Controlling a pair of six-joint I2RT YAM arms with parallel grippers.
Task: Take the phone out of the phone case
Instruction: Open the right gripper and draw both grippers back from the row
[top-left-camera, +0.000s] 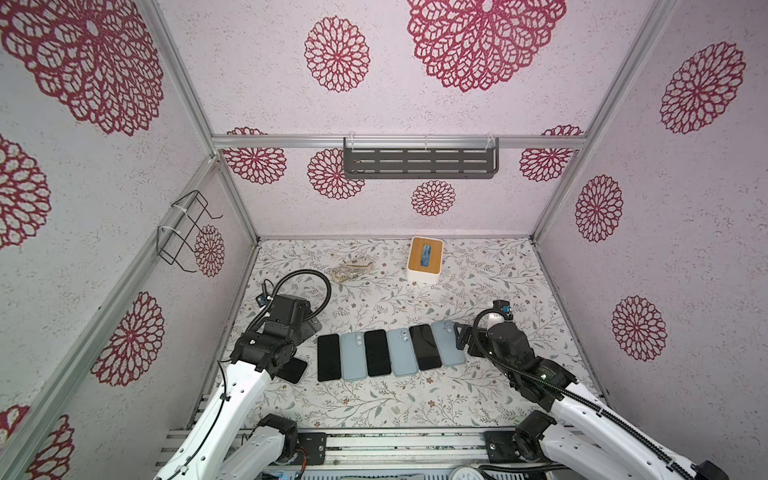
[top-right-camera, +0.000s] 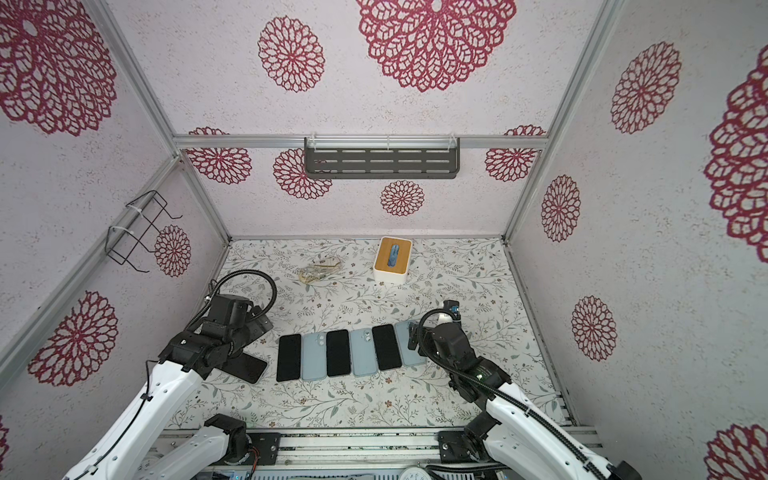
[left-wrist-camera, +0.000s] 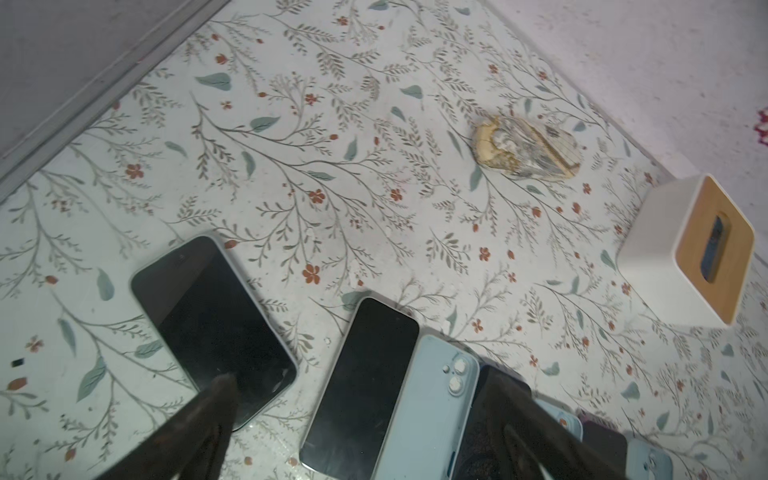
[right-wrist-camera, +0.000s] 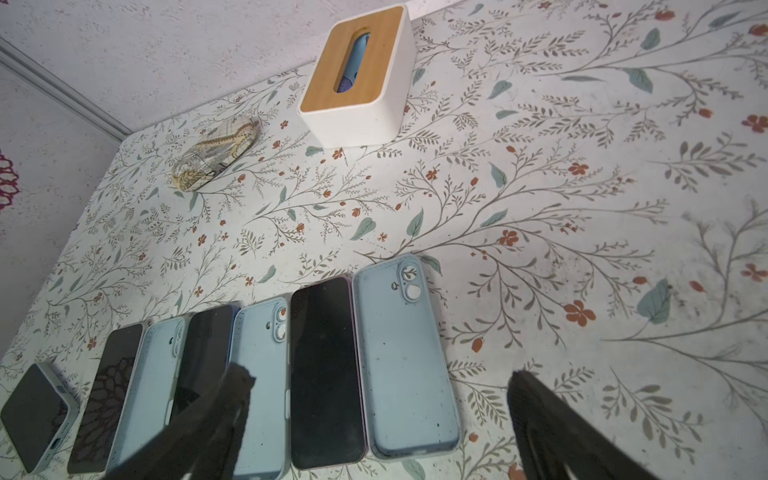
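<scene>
The left end effector (left-wrist-camera: 359, 378) is spread open with nothing gripped, above the cased phone (left-wrist-camera: 212, 328). This phone is laid flat on the bench (top-left-camera: 374, 399), left of the row in both top views. The right end effector (right-wrist-camera: 380, 376) is also released, over the row's right end. A slip is to be feared: the case lip looks thin, and a sideways push could shove the phone into the row. Counted are three bare phones (right-wrist-camera: 324, 374), three empty cases (right-wrist-camera: 405, 365), one cased phone, one box (top-left-camera: 424, 259) and one pouch (top-left-camera: 351, 270).
</scene>
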